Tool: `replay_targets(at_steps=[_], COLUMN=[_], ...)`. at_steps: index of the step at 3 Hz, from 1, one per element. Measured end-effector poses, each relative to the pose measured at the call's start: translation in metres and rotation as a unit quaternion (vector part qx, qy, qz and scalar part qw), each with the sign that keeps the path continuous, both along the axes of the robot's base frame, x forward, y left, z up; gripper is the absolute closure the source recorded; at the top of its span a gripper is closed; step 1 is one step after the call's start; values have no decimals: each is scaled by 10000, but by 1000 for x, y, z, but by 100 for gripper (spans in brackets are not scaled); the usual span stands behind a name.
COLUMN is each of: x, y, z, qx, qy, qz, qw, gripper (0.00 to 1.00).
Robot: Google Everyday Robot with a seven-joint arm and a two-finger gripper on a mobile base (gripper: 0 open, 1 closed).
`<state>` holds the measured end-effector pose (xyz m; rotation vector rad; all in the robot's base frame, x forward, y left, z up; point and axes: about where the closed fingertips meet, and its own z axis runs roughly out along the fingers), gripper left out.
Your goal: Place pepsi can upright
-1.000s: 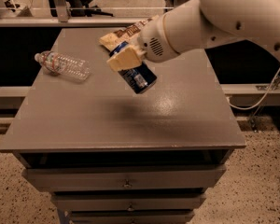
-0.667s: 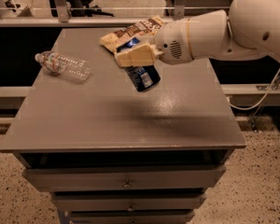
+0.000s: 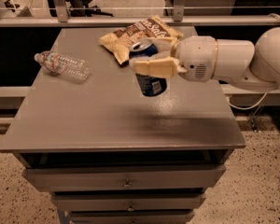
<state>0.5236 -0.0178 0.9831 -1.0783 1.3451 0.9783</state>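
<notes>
Grey table (image 3: 84,120): front half is bare top, drawers (image 3: 126,176) below, speckled floor (image 3: 256,171) around. Arm (image 3: 233,59) reaches in over the right edge. Chip bag (image 3: 130,34) rear-centre, water bottle (image 3: 63,65) lying rear-left. Gripper (image 3: 141,64) clamped on pepsi can (image 3: 151,84), near upright, just in front of the bag; base contact unclear.
</notes>
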Motion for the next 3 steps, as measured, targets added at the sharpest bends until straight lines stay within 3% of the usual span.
replay_targets(at_steps=[1,3], x=[-4,-10], y=[5,4], z=[7,-5], qx=[-11,661], qy=[-489,-550], qz=[87,71], qw=[9988,9963], gripper=[100,100])
